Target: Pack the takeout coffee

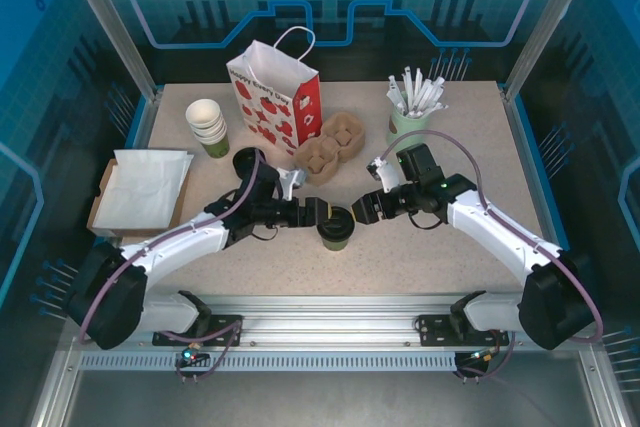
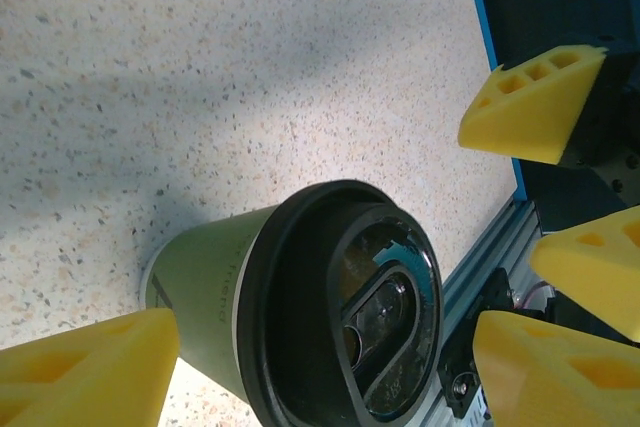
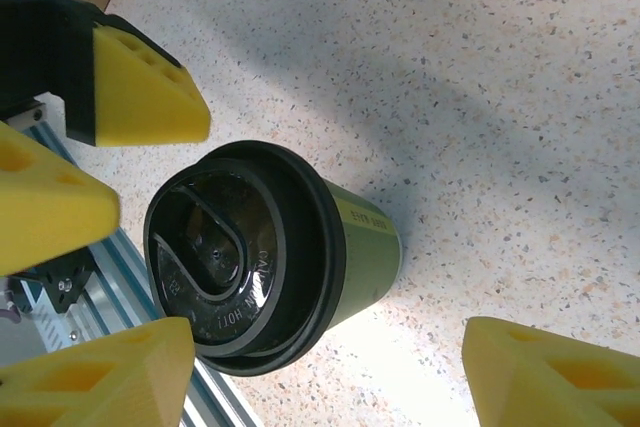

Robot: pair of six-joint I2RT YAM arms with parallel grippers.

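- Left of centre in the overhead view: the left gripper [image 1: 313, 215] is reaching toward the cup with its jaws standing apart; in its own wrist view its yellow fingers [image 2: 85, 372] are sitting on either side of the cup without squeezing it.
- Upper centre-left: the red-and-white bag [image 1: 278, 97] is standing upright at the back of the table [image 1: 480, 247], well apart from the cup; nothing is going into it yet.
- Centre: the takeout coffee [image 1: 336, 228] is standing upright on the table between the two grippers, wearing its black lid; pressing the lid down, gripping, lifting and bagging are all remaining, as far as I am judging.
- Right of centre: the right gripper [image 1: 362, 209] is facing the cup from the opposite side, jaws likewise spread; one finger is lying near the lid rim, the other well clear.
- Hard to make out, left to right: the left wrist view is cutting off its own fingers at the bottom edge, so whether the lower-left one is touching the cup wall I cannot tell; the bag's inside is hiding from the overhead camera; the lid's embossed lettering is staying mostly unreadable.
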